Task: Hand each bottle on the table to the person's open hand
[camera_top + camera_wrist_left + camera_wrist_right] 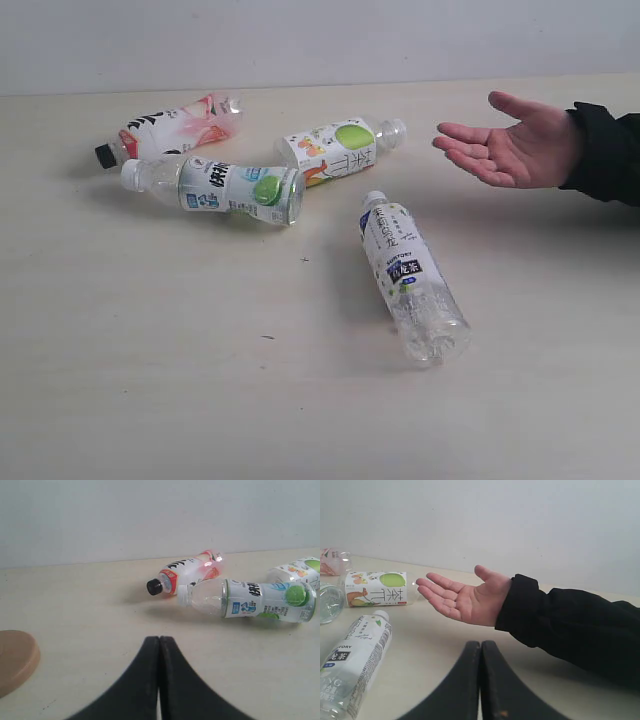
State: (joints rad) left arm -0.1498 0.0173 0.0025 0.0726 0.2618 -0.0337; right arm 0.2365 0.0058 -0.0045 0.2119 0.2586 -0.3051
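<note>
Several bottles lie on the beige table (200, 400). At the far left rests a pink-red one with a black cap (170, 128) (185, 571). A green-spotted one (215, 187) (250, 599) lies just in front of it, another green-spotted one (340, 150) (379, 588) sits toward the middle, and a white-navy one (412, 275) (352, 667) is nearest. The person's open hand (510, 145) (462, 600) hovers palm up at the right, in a black sleeve. My left gripper (159, 639) and right gripper (481, 643) are both shut and empty, apart from every bottle. Neither shows in the exterior view.
A round tan wooden disc (15, 660) lies on the table beside my left gripper. A pale wall (320, 40) runs behind the table's far edge. The black-sleeved forearm (570, 630) stretches across the table close to my right gripper.
</note>
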